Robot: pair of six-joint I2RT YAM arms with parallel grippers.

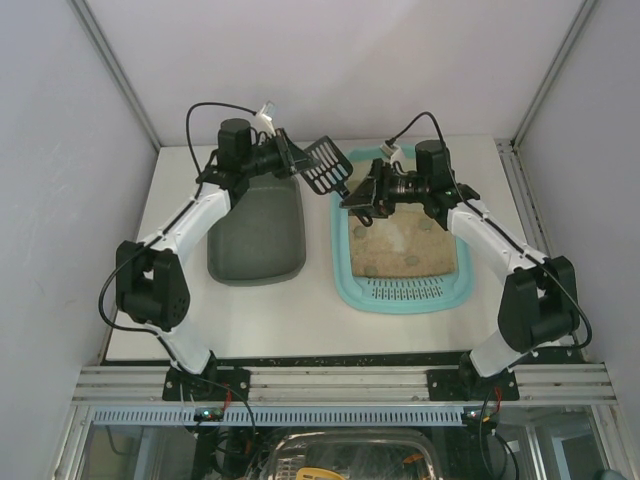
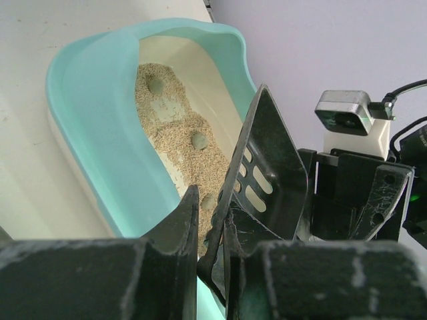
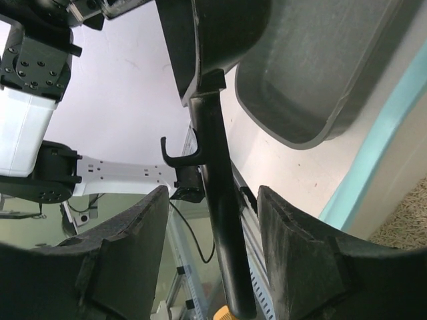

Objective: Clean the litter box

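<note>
The turquoise litter box [image 1: 345,255] lies on the right half of the table, tan litter [image 1: 400,245] inside and its slotted grille toward the arms. In the left wrist view its near wall [image 2: 100,133] shows, with round greenish clumps [image 2: 199,140] on the litter. My left gripper [image 1: 298,160] [image 2: 210,203] is shut on the blade of a black slotted scoop [image 1: 326,165] [image 2: 267,173], held in the air over the box's far left corner. My right gripper [image 1: 358,197] [image 3: 213,190] is open; the scoop's handle [image 3: 220,227] runs between its fingers with a gap on both sides.
A dark grey-green plain tray [image 1: 258,235] [image 3: 313,67] sits left of the litter box, under the left arm. White walls enclose the table on three sides. The two wrists are close together at the far middle of the table.
</note>
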